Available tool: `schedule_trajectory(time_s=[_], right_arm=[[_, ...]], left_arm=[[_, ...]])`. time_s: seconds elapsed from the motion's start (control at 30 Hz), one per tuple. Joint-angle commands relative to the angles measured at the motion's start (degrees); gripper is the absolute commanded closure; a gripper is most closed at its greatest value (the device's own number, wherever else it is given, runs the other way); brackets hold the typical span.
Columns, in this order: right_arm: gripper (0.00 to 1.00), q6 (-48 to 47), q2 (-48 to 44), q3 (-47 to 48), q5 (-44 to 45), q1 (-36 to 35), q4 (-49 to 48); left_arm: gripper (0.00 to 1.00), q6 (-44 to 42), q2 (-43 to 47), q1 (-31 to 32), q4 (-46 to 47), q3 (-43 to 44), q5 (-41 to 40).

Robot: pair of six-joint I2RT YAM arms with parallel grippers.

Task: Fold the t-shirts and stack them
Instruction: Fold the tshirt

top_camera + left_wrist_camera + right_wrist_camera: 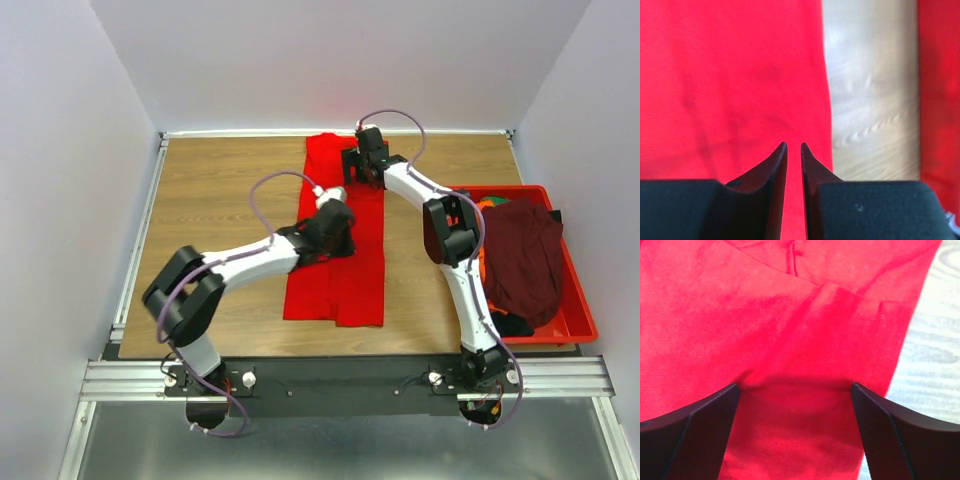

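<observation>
The bright red t-shirt [335,270] lay on the desk [220,200] as a long narrow strip, folded lengthwise and running from the 12 o'clock edge down toward 6 o'clock through the middle of the wood. Its 6 o'clock end showed two overlapped layers with uneven hems.

The left hand [335,228] hung over the strip's middle. In its wrist view the two dark fingers [772,170] stood nearly together with only a thin slit between them, red cloth showing through the slit. No fold was pinched there. Bare desk lay just to 3 o'clock of the cloth edge in that view.

The right hand [362,165] was at the shirt's 12 o'clock end, released, its fingers [700,430] spread wide with both tips down at the cloth and a creased flap lying between them.

At the desk's 3 o'clock side sat a red bin [575,320], well apart from the strip. A dark maroon t-shirt [522,260] was heaped in it, with an orange t-shirt [487,204] peeking out at its 11 o'clock corner
</observation>
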State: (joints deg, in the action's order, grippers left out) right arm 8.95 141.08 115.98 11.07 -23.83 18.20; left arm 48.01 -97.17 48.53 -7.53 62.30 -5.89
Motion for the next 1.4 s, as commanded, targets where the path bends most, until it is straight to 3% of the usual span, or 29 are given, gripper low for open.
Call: schedule_trajectory(time_s=[0.0, 0.17, 0.33, 0.47, 0.53, 0.67, 0.8, 1.0, 1.17, 1.37], right_arm=[[0.00, -2.71, 2.81, 3.98, 0.00, -0.33, 5.53], [0.00, 0.44, -5.27, 3.29, -0.70, -0.33, 5.71], [0.00, 5.10, -14.67, -4.43, -0.79, -0.33, 5.97], [0.02, 10.81, -24.85, -19.34, -3.33, -1.56, 5.89], [0.04, 12.83, -28.64, -25.69, 0.07, -3.14, 5.80], [0.09, 18.98, -39.36, -46.22, 0.97, -7.97, 0.55], [0.17, 22.77, -48.16, -55.67, 0.01, -9.82, -2.98], [0.20, 27.86, -54.93, -66.84, -0.79, -13.51, -4.05], [0.20, 32.00, -62.91, -74.13, -2.71, -15.01, -3.61], [0.26, 34.99, -67.86, -78.45, -7.12, -17.55, -2.38]], left_arm=[[0.75, -1.95, 8.21, -5.63, 1.99, -3.85, -1.31], [0.71, -1.60, 14.45, -11.26, 2.34, -11.84, -3.78], [0.71, -0.55, 17.62, -14.34, 4.71, -18.78, -3.16], [0.71, -0.20, 19.64, -14.61, 5.68, -21.96, -3.60], [0.71, 0.07, 20.26, -14.61, 6.12, -23.97, -3.34], [0.72, 1.12, 22.80, -14.52, 7.26, -28.01, -2.81], [0.72, 1.47, 24.04, -14.26, 8.66, -31.19, -2.81], [0.71, 3.66, 24.39, -9.69, 7.62, -33.21, -5.34], [0.62, 9.98, 26.32, -4.25, 2.88, -35.49, -9.48], [0.61, 12.99, 28.43, 0.42, -1.78, -35.23, -10.28]])
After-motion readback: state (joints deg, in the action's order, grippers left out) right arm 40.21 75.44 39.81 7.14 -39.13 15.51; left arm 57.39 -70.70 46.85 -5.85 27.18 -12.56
